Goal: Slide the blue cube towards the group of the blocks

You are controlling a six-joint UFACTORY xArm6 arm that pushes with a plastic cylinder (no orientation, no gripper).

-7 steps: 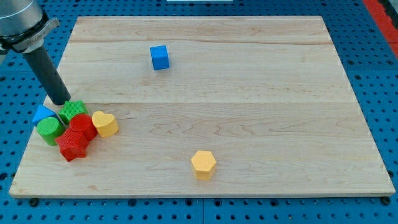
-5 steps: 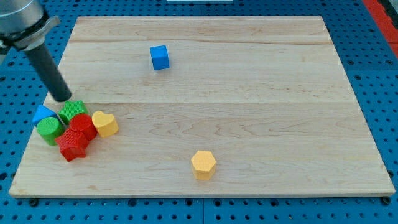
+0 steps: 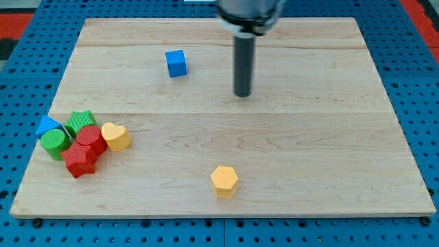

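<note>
The blue cube (image 3: 176,63) sits alone near the top middle of the wooden board (image 3: 309,151). My tip (image 3: 242,95) is to the cube's right and a little lower, well apart from it. The group of blocks lies at the board's left edge: a blue triangular block (image 3: 46,125), a green star (image 3: 81,121), a green cylinder (image 3: 53,143), a red round block (image 3: 91,139), a red star (image 3: 80,160) and a yellow heart (image 3: 116,136).
A yellow hexagon (image 3: 224,180) lies alone near the board's bottom middle. The board rests on a blue perforated table (image 3: 418,82).
My rod has moved from the board's left edge, just above the group, far to the right, to a spot right of the blue cube. No block has moved.
</note>
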